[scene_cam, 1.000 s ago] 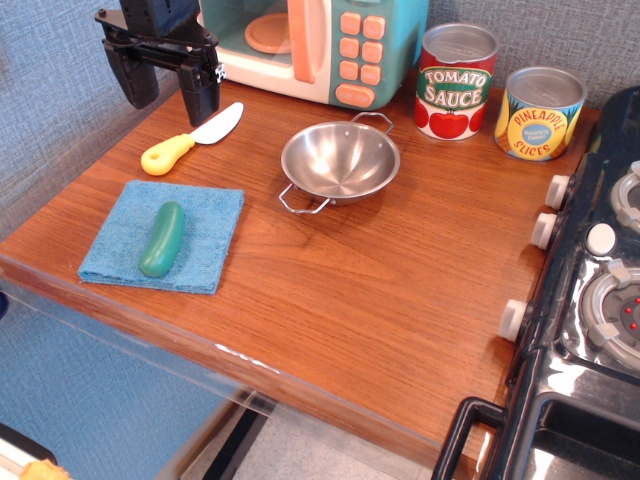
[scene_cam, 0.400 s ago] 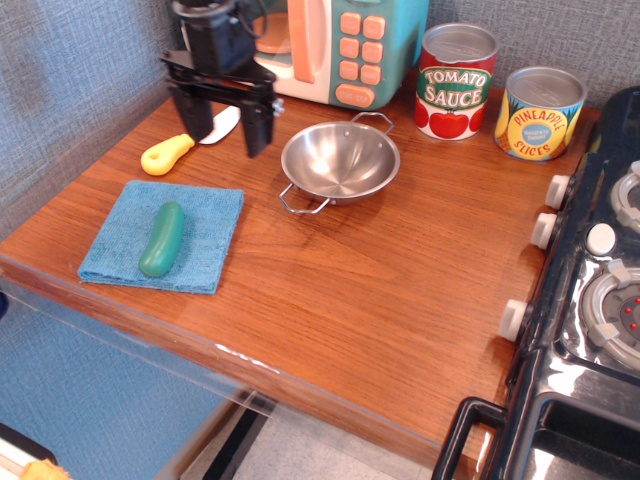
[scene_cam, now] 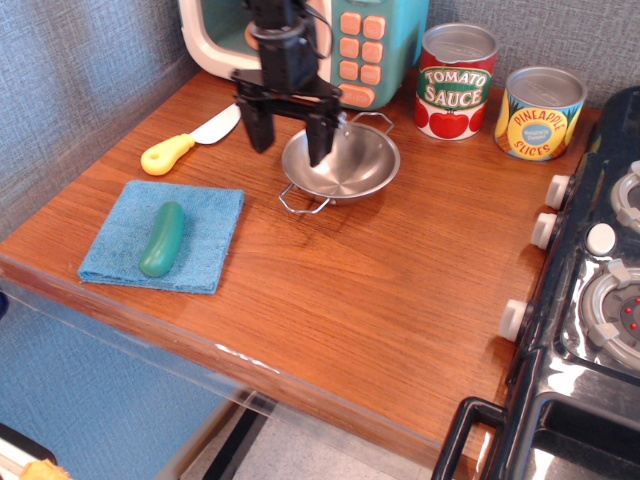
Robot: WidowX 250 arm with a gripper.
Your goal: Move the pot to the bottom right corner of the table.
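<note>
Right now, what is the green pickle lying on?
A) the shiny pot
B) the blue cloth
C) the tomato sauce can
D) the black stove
B: the green pickle lies on the blue cloth at the front left of the table, well apart from the pot.

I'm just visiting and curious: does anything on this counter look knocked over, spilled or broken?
Nothing stands out. The shiny steel pot sits upright and empty on the wooden table, both cans stand upright, the green toy pickle lies on its blue cloth, and the open black gripper straddles the pot's left rim.
</note>
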